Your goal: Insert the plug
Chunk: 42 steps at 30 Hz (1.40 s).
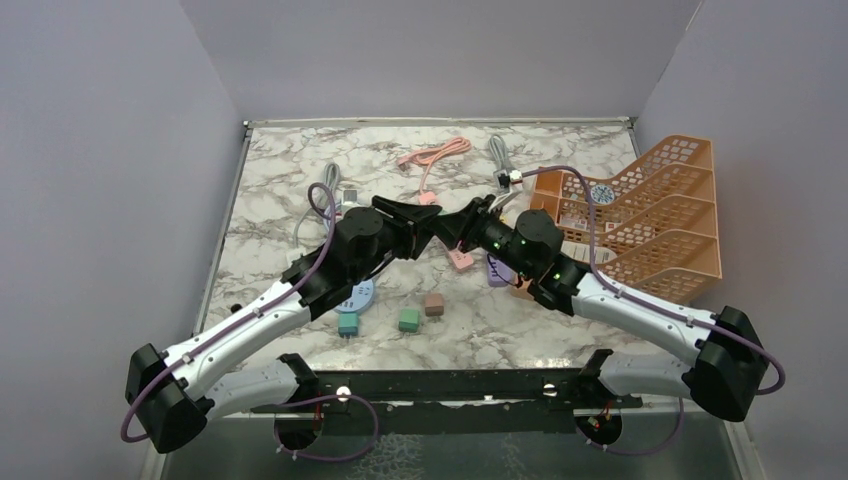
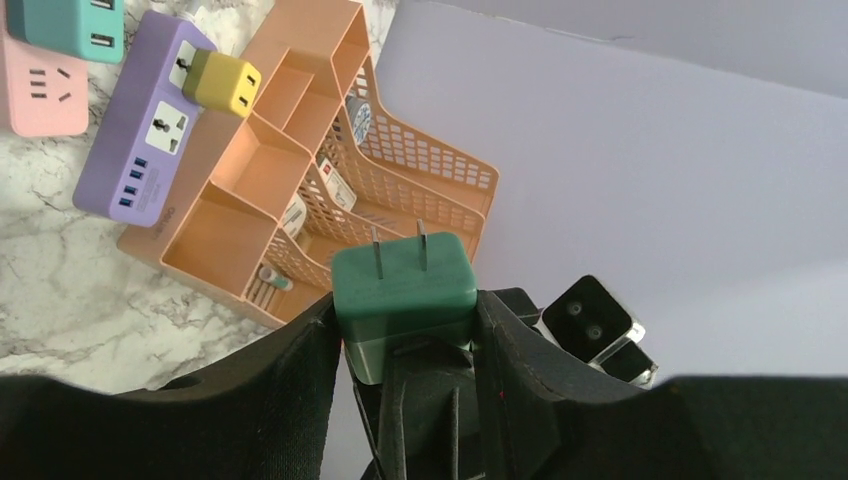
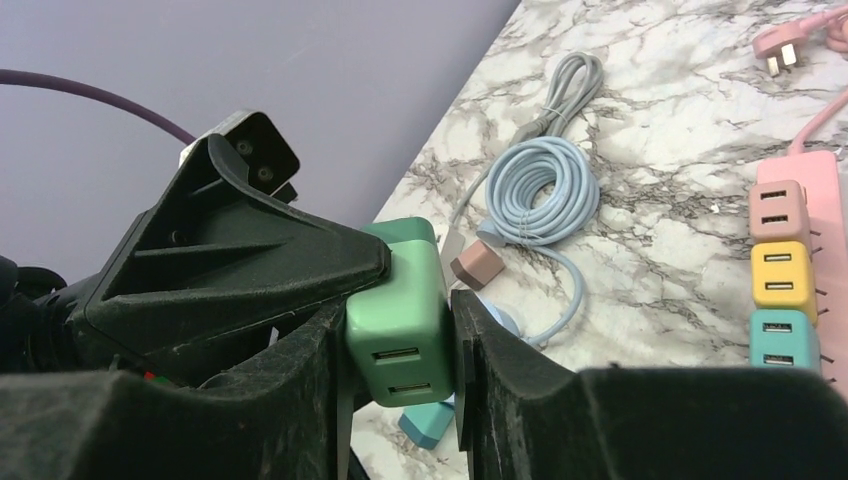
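Observation:
A green plug (image 2: 403, 285) with two prongs and two USB ports is held in the air between both grippers. It also shows in the right wrist view (image 3: 405, 320). My left gripper (image 2: 405, 310) is opening at its sides, prongs pointing away from it. My right gripper (image 3: 400, 350) is shut on the same plug from the opposite side. In the top view the two grippers (image 1: 425, 222) (image 1: 455, 228) meet tip to tip above mid-table and hide the plug. A purple power strip (image 2: 140, 130) with a yellow adapter and a pink power strip (image 3: 800, 180) lie below.
An orange basket (image 1: 650, 215) stands at the right. A coiled light-blue cable (image 3: 545, 185), a pink cable (image 1: 435, 155) and a grey cable (image 1: 497, 150) lie at the back. Loose teal (image 1: 348, 323), green (image 1: 409, 320) and brown (image 1: 433, 304) adapters lie near the front.

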Motion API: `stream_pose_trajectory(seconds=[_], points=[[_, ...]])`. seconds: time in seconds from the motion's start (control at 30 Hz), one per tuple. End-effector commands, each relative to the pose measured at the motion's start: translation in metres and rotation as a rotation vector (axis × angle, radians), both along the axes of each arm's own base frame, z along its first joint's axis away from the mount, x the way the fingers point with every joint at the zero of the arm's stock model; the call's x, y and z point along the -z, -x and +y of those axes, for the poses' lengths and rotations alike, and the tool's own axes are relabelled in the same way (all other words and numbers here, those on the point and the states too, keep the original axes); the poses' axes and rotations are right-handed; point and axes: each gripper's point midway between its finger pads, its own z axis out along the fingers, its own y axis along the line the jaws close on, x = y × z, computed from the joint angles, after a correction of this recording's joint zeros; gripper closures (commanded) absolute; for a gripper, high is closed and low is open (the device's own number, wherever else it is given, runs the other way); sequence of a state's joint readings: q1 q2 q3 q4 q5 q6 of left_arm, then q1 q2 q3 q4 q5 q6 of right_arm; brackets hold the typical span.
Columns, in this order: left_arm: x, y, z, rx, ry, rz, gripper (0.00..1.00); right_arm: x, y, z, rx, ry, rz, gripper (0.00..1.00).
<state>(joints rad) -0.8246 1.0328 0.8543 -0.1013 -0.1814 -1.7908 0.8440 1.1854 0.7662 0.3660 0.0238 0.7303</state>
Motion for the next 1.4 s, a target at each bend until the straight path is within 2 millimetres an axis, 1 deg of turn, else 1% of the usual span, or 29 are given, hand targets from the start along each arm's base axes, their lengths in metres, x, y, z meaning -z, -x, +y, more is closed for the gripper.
stream_pose_trajectory(seconds=[0.0,0.07,0.17,0.23,0.27,0.4,0.47,0.5,0.6,0.67,0.77,0.93,1.03,1.17,1.2,1.23,1.37], points=[[-0.008,0.017,0.003,0.050,-0.025,-0.035,0.44,-0.037,-0.006,0.001,0.018,-0.068,-0.048,0.99],[-0.006,0.018,0.012,0.048,-0.112,-0.080,0.38,-0.029,-0.004,-0.001,0.017,-0.021,-0.026,0.99],[-0.001,0.021,0.025,0.084,-0.306,-0.197,0.32,-0.015,0.001,-0.006,0.006,0.085,0.009,0.99],[0.008,0.025,0.037,0.132,-0.466,-0.276,0.30,0.000,0.006,-0.013,-0.004,0.170,0.052,0.99],[0.016,0.027,0.046,0.158,-0.564,-0.310,0.29,0.007,0.009,-0.017,-0.004,0.208,0.074,0.99],[0.032,0.037,0.075,0.233,-0.814,-0.439,0.28,0.036,0.023,-0.036,-0.012,0.361,0.154,0.99],[0.034,0.041,0.091,0.248,-0.910,-0.501,0.28,0.048,0.030,-0.049,-0.011,0.447,0.193,0.99],[0.031,0.043,0.099,0.244,-0.947,-0.536,0.28,0.053,0.032,-0.055,-0.005,0.487,0.210,0.99],[0.026,0.045,0.117,0.244,-1.057,-0.633,0.28,0.060,0.034,-0.068,0.009,0.602,0.255,0.99],[0.022,0.046,0.127,0.239,-1.112,-0.682,0.28,0.064,0.033,-0.070,-0.016,0.695,0.272,0.99],[0.022,0.046,0.137,0.239,-1.189,-0.729,0.28,0.070,0.023,-0.069,-0.046,0.808,0.300,0.99],[0.032,0.039,0.152,0.227,-1.319,-0.740,0.27,0.096,-0.006,-0.069,-0.097,0.875,0.373,0.99],[0.044,0.038,0.152,0.243,-1.346,-0.744,0.27,0.111,-0.017,-0.071,-0.113,0.929,0.401,0.99],[0.057,0.041,0.147,0.270,-1.323,-0.761,0.27,0.131,-0.023,-0.069,-0.166,1.002,0.433,0.99],[0.060,0.042,0.146,0.271,-1.319,-0.763,0.27,0.133,-0.025,-0.069,-0.169,1.012,0.435,0.99],[0.061,0.042,0.147,0.266,-1.315,-0.766,0.27,0.141,-0.027,-0.069,-0.179,1.034,0.446,0.99],[0.056,0.044,0.149,0.255,-1.312,-0.792,0.27,0.156,-0.032,-0.068,-0.195,1.086,0.488,0.99]])
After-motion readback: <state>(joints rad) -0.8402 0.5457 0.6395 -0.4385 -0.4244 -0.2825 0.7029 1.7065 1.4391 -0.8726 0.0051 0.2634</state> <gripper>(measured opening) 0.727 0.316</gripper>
